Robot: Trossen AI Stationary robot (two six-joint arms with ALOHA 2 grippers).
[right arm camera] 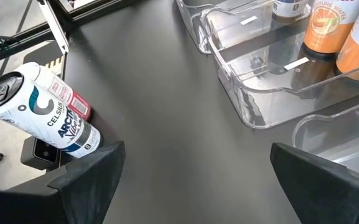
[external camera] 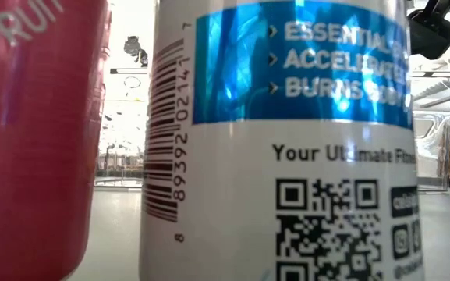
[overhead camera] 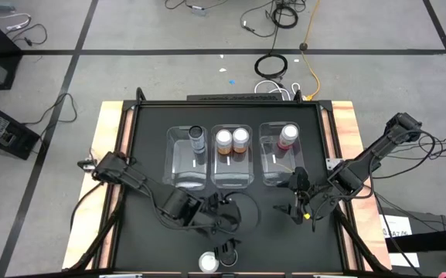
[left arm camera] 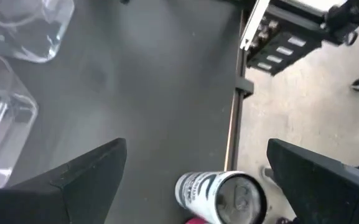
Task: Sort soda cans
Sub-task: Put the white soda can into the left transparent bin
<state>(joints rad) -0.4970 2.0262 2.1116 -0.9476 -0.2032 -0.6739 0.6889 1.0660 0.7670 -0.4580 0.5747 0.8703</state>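
Two orange cans [overhead camera: 232,140] binned overhead, unseen at table level

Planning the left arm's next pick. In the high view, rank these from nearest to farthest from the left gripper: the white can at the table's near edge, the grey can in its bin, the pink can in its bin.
1. White can, just below the left gripper, near edge.
2. Grey can, left bin.
3. Pink can, right bin.

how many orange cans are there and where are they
2. Both orange cans stand side by side in the middle bin, at its far end. None seems hidden elsewhere.
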